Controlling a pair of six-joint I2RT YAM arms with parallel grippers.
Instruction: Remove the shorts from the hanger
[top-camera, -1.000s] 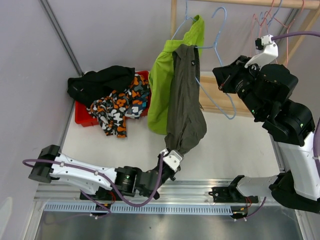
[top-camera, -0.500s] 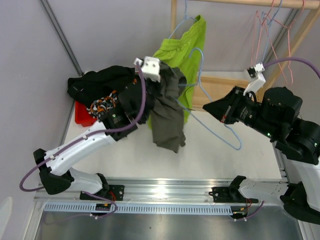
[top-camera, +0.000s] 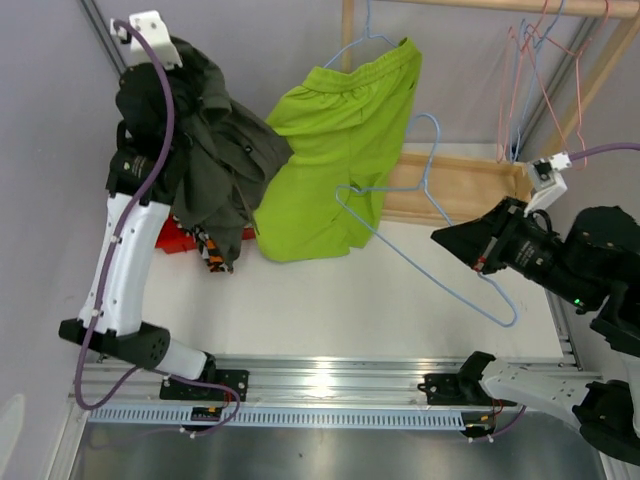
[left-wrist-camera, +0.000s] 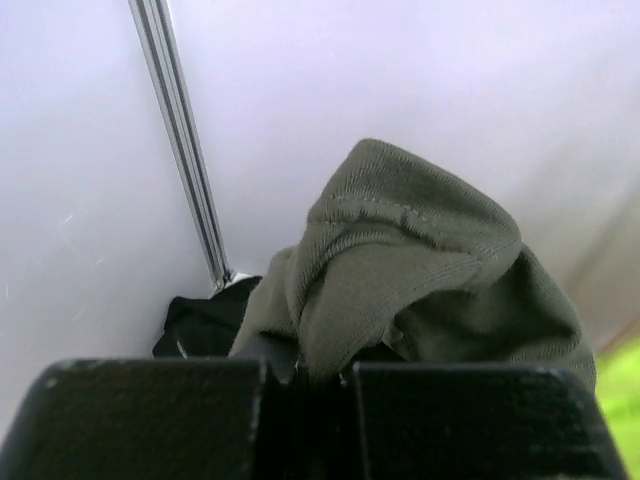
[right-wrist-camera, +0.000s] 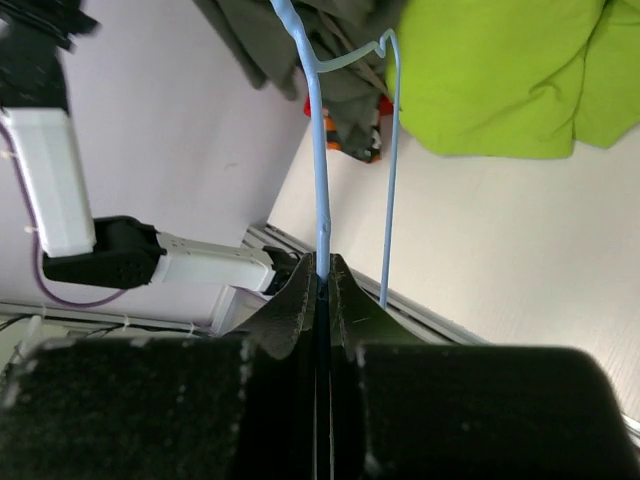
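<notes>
My left gripper is raised at the upper left and shut on the dark grey-olive shorts, which hang from it free of any hanger. The left wrist view shows the fabric pinched between the jaws. My right gripper is shut on the wire of an empty blue hanger, seen close up in the right wrist view at the fingertips. The lime green shorts hang on another blue hanger from the wooden rail. Patterned shorts peek out below the olive pair. Black fabric lies below.
A red bin sits at the left, mostly hidden behind the olive shorts. A wooden rack stands at the back with several pink and blue hangers on its top rail. A metal post runs up the left wall.
My left arm swung up and left, carrying the olive shorts off the blue hanger. My right gripper drew the hanger down. The green shorts now hang uncovered.
</notes>
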